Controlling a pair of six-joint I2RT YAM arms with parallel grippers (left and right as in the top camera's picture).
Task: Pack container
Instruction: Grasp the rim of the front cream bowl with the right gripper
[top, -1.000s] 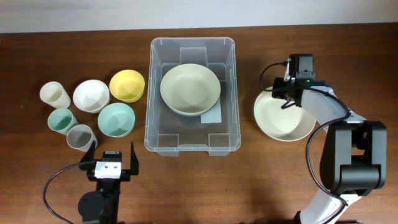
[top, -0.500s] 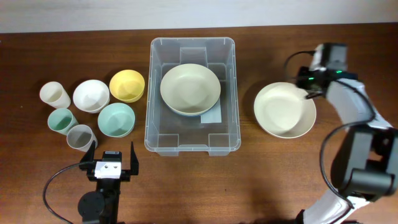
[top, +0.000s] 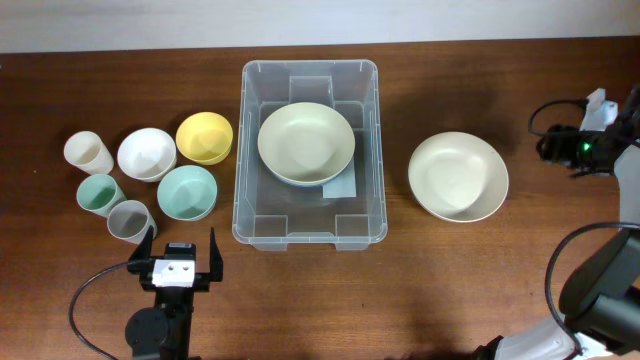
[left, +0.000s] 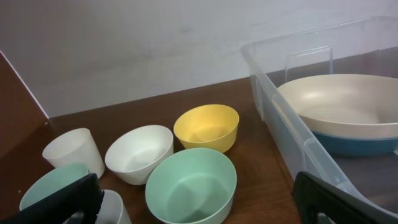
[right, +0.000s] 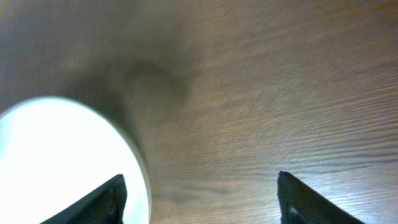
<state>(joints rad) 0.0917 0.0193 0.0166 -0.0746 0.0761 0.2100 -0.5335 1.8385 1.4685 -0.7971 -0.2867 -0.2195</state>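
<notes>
So the container sat about mid-bench, long side running front to back, with one cream bowl already lying in its far half, partly over a pale label on the container's base. Right of the container, and clear of its wall, a big white bowl rested upright on the wood. The right end effector was further right of the container than that bowl, out by the edge of the overhead view, its fingers spread apart with nothing between them; its wrist camera just caught the bowl's rim to one side. Left of the container was the small stuff: a yellow bowl closest to it, a mint bowl just in front of that, a small white bowl further left, then a grey cup, a mint cup and a cream cup furthest out. The left end effector hung near the container's front-left corner, just in front of the grey cup, fingers fully spread and gripping nothing.
</notes>
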